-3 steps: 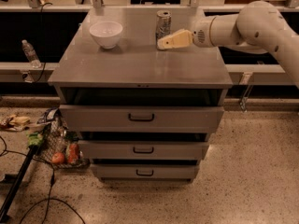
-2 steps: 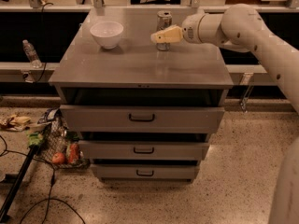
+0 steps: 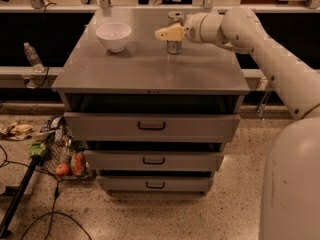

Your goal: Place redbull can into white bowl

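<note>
The redbull can (image 3: 174, 45) stands upright on the grey cabinet top (image 3: 150, 69), at the back, right of centre. It is a slim silver can. The white bowl (image 3: 114, 36) sits on the same top at the back left, about a bowl's width left of the can, and holds nothing. My gripper (image 3: 170, 33) reaches in from the right on the white arm (image 3: 260, 44). It is at the can's mid-height and overlaps the can's front, hiding its middle. The can rests on the top.
The cabinet has three drawers with dark handles (image 3: 151, 126) below the top. A clear water bottle (image 3: 33, 57) stands on the ledge to the left. A wire basket with fruit (image 3: 67, 164), cables and a black pole (image 3: 20, 194) lie on the floor at the left.
The arm has swung left and a little further back. The gripper was to the right of the can and is now at the can itself. Can and bowl have not moved.
</note>
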